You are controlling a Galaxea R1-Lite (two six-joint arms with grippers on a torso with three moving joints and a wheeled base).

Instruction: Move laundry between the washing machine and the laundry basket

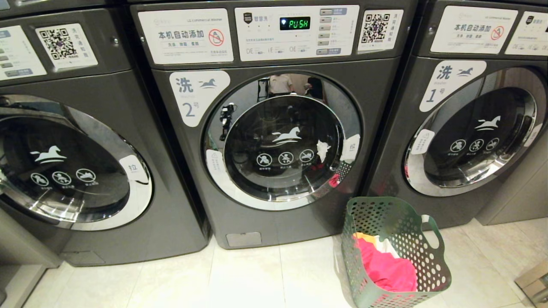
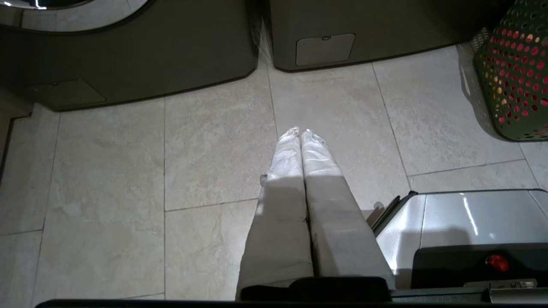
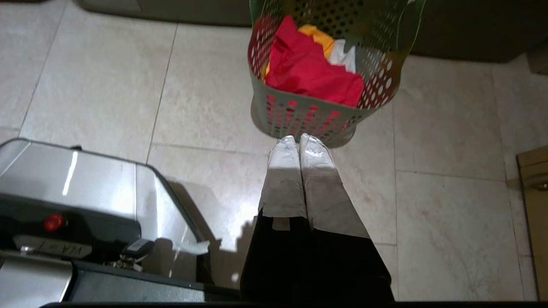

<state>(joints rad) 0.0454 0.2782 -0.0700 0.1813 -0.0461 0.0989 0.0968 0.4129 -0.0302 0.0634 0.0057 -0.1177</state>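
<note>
The washing machine (image 1: 274,128) marked 2 fills the middle of the head view, its round chrome-ringed door closed. On the floor at its lower right stands the green laundry basket (image 1: 428,261). The laundry (image 1: 385,269) lies inside it: a bright red-pink piece on top, with orange and white cloth behind. Neither arm shows in the head view. My left gripper (image 2: 300,130) hangs shut and empty over bare floor tiles, the basket (image 2: 513,77) off to its side. My right gripper (image 3: 298,137) is shut and empty just short of the basket (image 3: 308,115), with the laundry (image 3: 308,72) beyond it.
Two like grey machines flank the middle one, one on the left (image 1: 72,162) and one labelled 1 on the right (image 1: 475,141). My silver and black base (image 2: 462,231) sits low beside both grippers. A cardboard box (image 1: 535,282) lies at the far right on the pale tiled floor (image 1: 257,278).
</note>
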